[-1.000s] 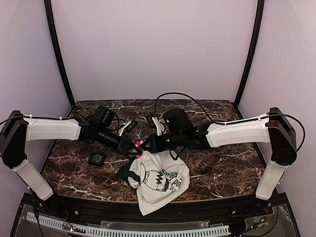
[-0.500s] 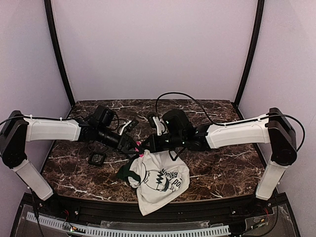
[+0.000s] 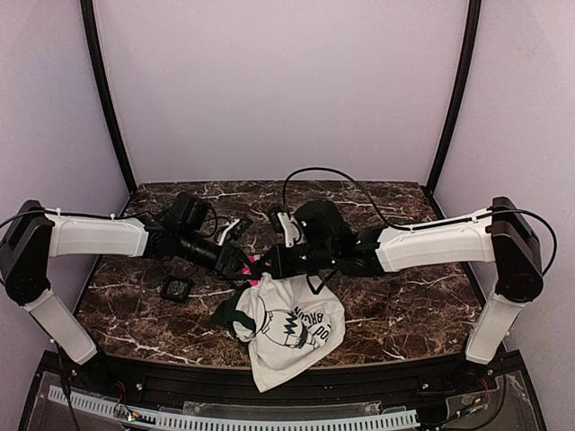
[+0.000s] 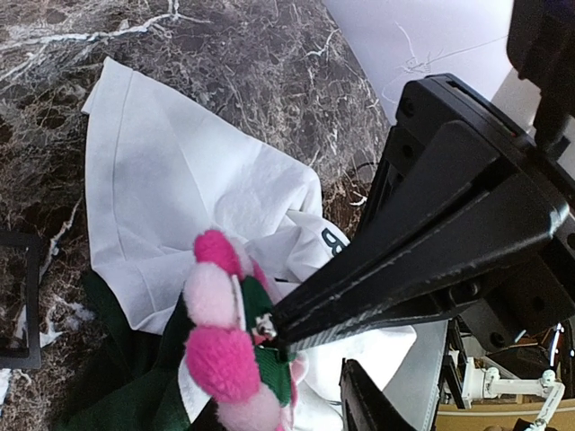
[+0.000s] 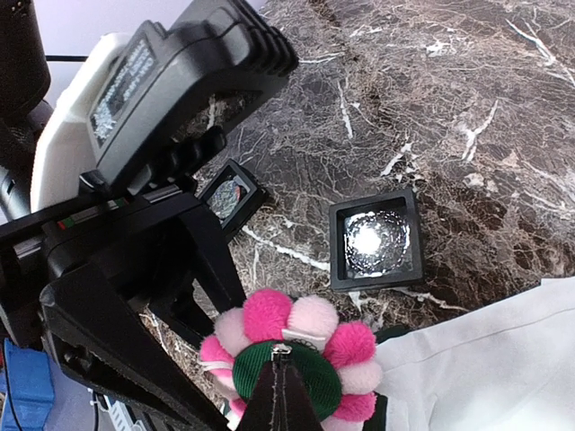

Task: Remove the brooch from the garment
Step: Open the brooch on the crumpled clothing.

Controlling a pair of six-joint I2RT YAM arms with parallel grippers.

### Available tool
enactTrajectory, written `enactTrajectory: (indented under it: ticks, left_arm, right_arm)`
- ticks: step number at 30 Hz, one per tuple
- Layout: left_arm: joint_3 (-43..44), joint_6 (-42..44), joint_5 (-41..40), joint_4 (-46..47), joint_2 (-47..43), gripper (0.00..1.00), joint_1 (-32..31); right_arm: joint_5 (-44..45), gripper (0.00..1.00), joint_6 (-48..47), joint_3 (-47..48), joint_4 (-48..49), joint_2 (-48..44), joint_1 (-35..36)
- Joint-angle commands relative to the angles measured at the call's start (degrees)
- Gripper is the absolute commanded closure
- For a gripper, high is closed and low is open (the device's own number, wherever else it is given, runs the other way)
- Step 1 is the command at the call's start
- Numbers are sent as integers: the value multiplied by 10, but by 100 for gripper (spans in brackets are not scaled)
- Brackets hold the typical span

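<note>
Extraction seems in hand: the right gripper (image 4: 278, 330) clamps the brooch (image 5: 310, 373) by its green centre at the bunched edge of the garment (image 3: 292, 323), the left gripper (image 3: 241, 264) stands parted around it, so next should come a steady outward pull.

The brooch (image 5: 314, 370), pink and pale pom-pom petals round a green centre, sits at the shirt's raised dark green trim, with the right pincer (image 5: 280, 382) closed at its centre. The shirt (image 3: 292, 325), white with a black drawing, lies crumpled on the surface (image 3: 404, 305).
</note>
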Motion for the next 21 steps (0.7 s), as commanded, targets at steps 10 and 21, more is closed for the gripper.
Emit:
enactTrajectory:
  ticks: [10,21]
  left_arm:
    - [-5,-10,-9,16,13,87,-3]
    - [-8,7,6,22,1,99,-3]
  right_arm:
    - [6,100,6,-9,5,-21,11]
    - [14,57,-14,-28,-13,-81,11]
